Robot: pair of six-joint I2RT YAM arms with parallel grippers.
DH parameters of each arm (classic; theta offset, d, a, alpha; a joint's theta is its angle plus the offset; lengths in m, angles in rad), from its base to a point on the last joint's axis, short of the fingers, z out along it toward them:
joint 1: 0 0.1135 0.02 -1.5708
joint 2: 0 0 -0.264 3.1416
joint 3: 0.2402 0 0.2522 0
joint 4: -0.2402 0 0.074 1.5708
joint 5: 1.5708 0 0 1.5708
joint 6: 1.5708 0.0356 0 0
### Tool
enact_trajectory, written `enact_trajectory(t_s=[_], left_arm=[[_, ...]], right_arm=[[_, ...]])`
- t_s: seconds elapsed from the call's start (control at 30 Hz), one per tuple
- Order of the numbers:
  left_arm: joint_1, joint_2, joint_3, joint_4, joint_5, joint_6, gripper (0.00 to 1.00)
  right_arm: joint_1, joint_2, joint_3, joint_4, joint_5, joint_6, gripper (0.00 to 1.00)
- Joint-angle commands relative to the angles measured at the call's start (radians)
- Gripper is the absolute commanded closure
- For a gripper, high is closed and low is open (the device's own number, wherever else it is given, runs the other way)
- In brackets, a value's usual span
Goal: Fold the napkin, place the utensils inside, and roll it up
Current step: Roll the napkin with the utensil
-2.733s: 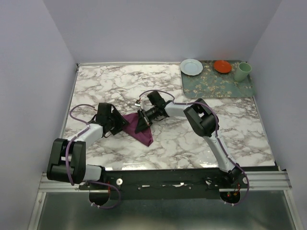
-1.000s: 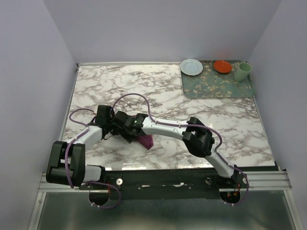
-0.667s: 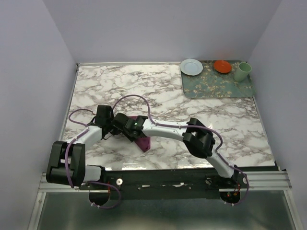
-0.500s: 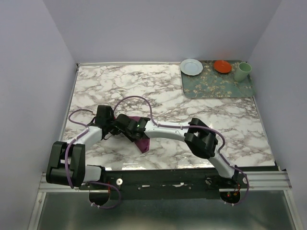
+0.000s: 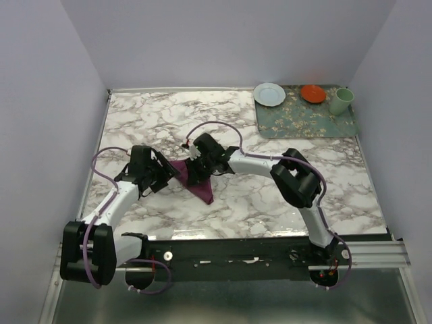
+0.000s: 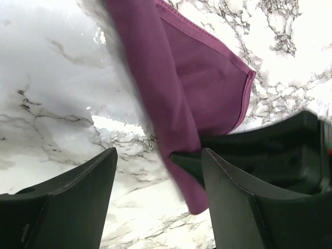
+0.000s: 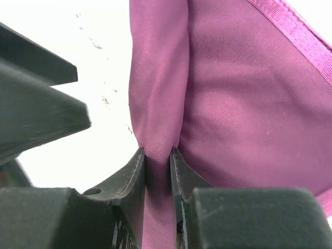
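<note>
The plum-purple napkin (image 5: 200, 187) lies folded into a narrow triangle on the marble table, between the two grippers. My right gripper (image 5: 193, 174) is shut on a raised fold of it; in the right wrist view the fold (image 7: 157, 155) is pinched between both jaws, and the rest of the napkin (image 7: 249, 104) spreads away to the right. My left gripper (image 5: 167, 177) stands open just left of the cloth. The left wrist view has its fingers apart over bare marble, beside the napkin's edge (image 6: 192, 88). The utensils are out of view.
A green floral mat (image 5: 304, 120) lies at the back right. It bears a pale blue plate (image 5: 269, 94), an orange bowl (image 5: 312, 93) and a green cup (image 5: 341, 100). The right arm's elbow (image 5: 297, 179) stands over the table's middle right.
My left gripper has opened wider and risen a little. My right gripper has shut on a fold, and more cloth shows.
</note>
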Motion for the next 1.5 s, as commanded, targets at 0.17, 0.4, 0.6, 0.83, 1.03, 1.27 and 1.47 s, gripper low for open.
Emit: enact_trajectory(t_s=[0.17, 0.4, 0.6, 0.83, 1.03, 1.27, 1.47], left_arm=[[-0.018, 0.057, -0.014, 0.045, 0.027, 0.003, 0.21], [-0.025, 0.201, 0.017, 0.132, 0.009, -0.008, 0.24], [-0.027, 0.257, 0.027, 0.138, 0.017, -0.023, 0.46], [-0.033, 0.192, -0.006, 0.12, 0.013, -0.014, 0.62], [-0.038, 0.171, -0.02, 0.111, 0.018, -0.027, 0.65], [-0.042, 0.153, -0.016, 0.1, 0.013, -0.035, 0.65], [-0.044, 0.157, -0.002, 0.095, 0.02, -0.038, 0.65]], right_arm=[[-0.144, 0.22, 0.02, 0.009, -0.644, 0.123, 0.92], [-0.164, 0.271, 0.057, 0.017, -0.772, 0.143, 0.91], [-0.169, 0.293, 0.086, 0.015, -0.804, 0.146, 0.89], [-0.175, 0.284, 0.104, -0.008, -0.772, 0.144, 0.85], [-0.175, 0.233, 0.157, -0.196, -0.595, 0.045, 0.6], [-0.106, 0.07, 0.244, -0.46, -0.179, -0.034, 0.43], [0.025, 0.011, 0.284, -0.558, 0.201, -0.012, 0.37]])
